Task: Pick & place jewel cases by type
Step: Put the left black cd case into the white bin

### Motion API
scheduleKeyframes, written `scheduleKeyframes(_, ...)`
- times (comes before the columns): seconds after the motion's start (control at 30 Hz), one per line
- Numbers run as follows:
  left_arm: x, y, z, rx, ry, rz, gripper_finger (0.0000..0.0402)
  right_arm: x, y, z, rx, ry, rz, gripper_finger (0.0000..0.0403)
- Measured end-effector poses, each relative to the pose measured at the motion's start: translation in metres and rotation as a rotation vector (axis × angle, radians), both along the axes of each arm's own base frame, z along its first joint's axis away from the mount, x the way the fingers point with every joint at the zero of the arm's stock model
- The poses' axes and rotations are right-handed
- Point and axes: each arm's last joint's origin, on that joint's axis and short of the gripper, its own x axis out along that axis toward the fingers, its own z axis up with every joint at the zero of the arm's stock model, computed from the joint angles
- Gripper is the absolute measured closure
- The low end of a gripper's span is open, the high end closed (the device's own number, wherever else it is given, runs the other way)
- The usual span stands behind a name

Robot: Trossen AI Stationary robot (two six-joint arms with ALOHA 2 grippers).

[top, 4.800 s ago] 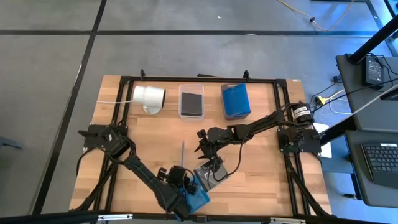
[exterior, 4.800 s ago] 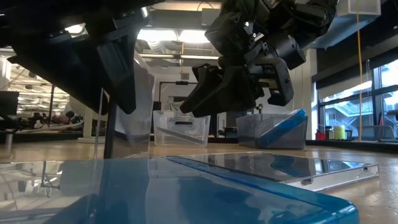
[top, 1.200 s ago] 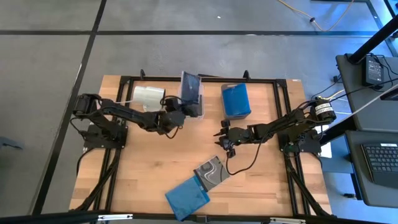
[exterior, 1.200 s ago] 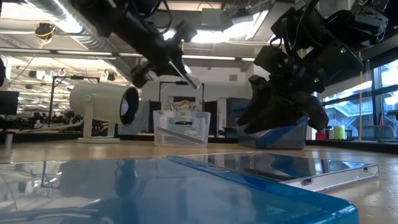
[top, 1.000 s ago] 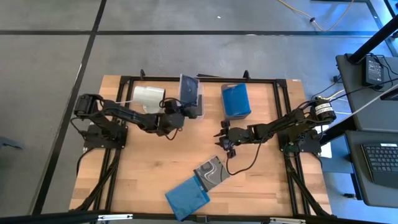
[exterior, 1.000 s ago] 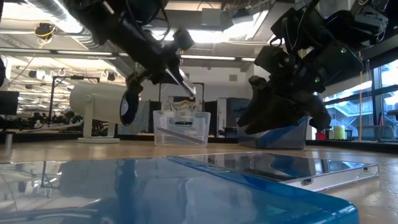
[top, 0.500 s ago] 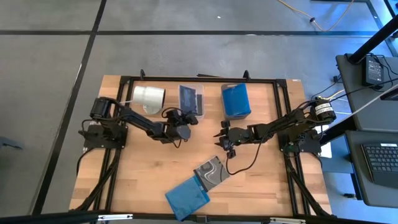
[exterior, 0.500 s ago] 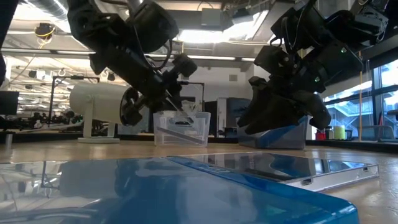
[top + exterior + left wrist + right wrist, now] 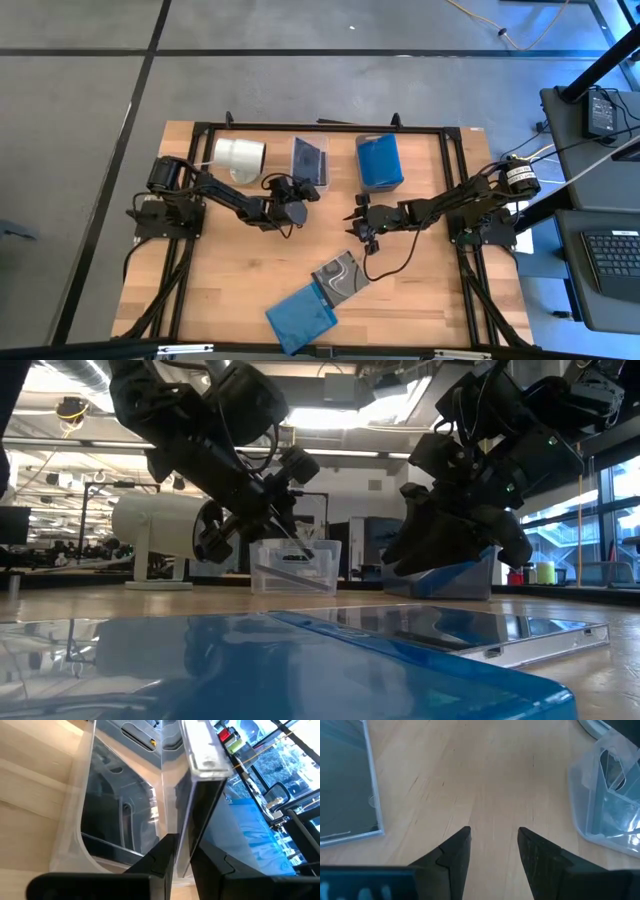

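Observation:
My left gripper (image 9: 297, 192) reaches into the clear bin (image 9: 322, 178) at the back middle and is shut on a dark jewel case (image 9: 308, 157) that stands on edge inside it (image 9: 205, 805). My right gripper (image 9: 356, 225) hangs open over bare wood (image 9: 492, 845), right of the table's middle. A dark case with white swirl art (image 9: 340, 275) and a blue case (image 9: 300, 318) lie flat near the front edge. The swirl case's far corner rests on the wood, its near corner beside the blue case. My left gripper pinches the dark jewel case's near edge (image 9: 184, 851) between its two fingers (image 9: 161, 859), one on each flat face. The fingers come from the table's left and near side, slanting a little downward. The case stands on edge, tilted, with its lower part inside the clear bin.
A blue bin (image 9: 378, 162) holding blue cases stands right of the clear bin. A white cylinder (image 9: 240, 155) lies at the back left. A black frame (image 9: 200, 128) rims the table. Bare wood lies between the two grippers and the front cases.
My left gripper has sunk toward the clear bin and rolled a little, bringing the dark case down from above the bin's rim into the bin, where it now stands on edge. Over the last half second it has kept still.

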Motion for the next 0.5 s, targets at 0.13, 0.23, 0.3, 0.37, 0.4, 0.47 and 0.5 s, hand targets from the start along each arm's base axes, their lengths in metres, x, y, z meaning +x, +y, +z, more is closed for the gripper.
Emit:
scheduleKeyframes(0.13,0.0002,-0.0002,-0.0001,-0.005,0.001,-0.008,0.0343,0.0,0.0,0.0,0.0,0.0,0.0,0.0235)
scheduleKeyframes(0.23,0.0002,-0.0001,-0.0001,-0.005,0.001,-0.008,0.0343,0.0,0.0,0.0,0.0,0.0,0.0,0.0235)
scheduleKeyframes(0.3,0.0002,-0.0001,-0.0001,-0.005,0.001,-0.007,0.0342,0.0,0.0,0.0,0.0,0.0,0.0,0.0235)
scheduleKeyframes(0.37,0.0001,-0.0002,-0.0003,-0.006,0.001,-0.008,0.0342,0.0,0.0,0.0,0.0,0.0,0.0,0.0235)
scheduleKeyframes(0.4,0.0001,-0.0002,-0.0003,-0.007,0.001,-0.009,0.0342,0.0,0.0,0.0,0.0,0.0,0.0,0.0235)
scheduleKeyframes(0.47,0.0001,-0.0002,-0.0003,-0.008,0.0,-0.009,0.0342,0.0,0.0,0.0,0.0,0.0,0.0,0.0235)
scheduleKeyframes(0.5,0.0001,-0.0002,-0.0003,-0.008,0.0,-0.009,0.0342,0.0,0.0,0.0,0.0,0.0,0.0,0.0235)
